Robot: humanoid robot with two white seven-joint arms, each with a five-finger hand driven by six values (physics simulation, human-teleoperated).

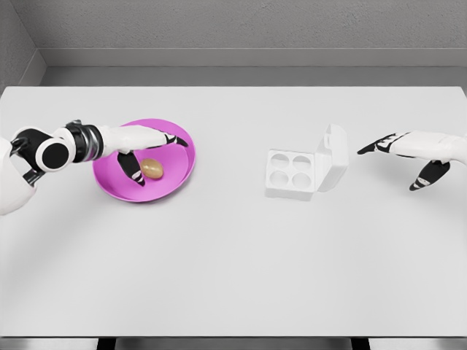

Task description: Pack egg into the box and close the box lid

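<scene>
**Pink plate, bare egg, open box**

Pink plastic is what the egg [152, 168] is seen lying on: a shallow round plate [175, 186] set on the left part of the white table [233, 277], its raised rim judged to be there to stop the egg from rolling away. The left hand [142, 149] is held over the plate, fingers [171, 138] stretched out past the egg on its far side and the thumb dropped down at the egg's left. The hand is spread wide and nothing is gripped; whether the thumb touches the egg cannot be told. This pose is judged to be a reach made ready for closing around the egg.

Well to the right, near the middle of the table, the white box [292, 173] is placed with four round hollows facing up, all of them vacant. Its lid [332, 157] is stood up on the right side, which leaves the hollows free for loading from the left. The right hand [408, 149] is held just beyond the lid, apart from it, fingers extended and relaxed, holding nothing; it is judged to be kept there for pushing the lid shut once the egg is packed.

No brand, label or writing can be read on the plate, the box or the table.
</scene>
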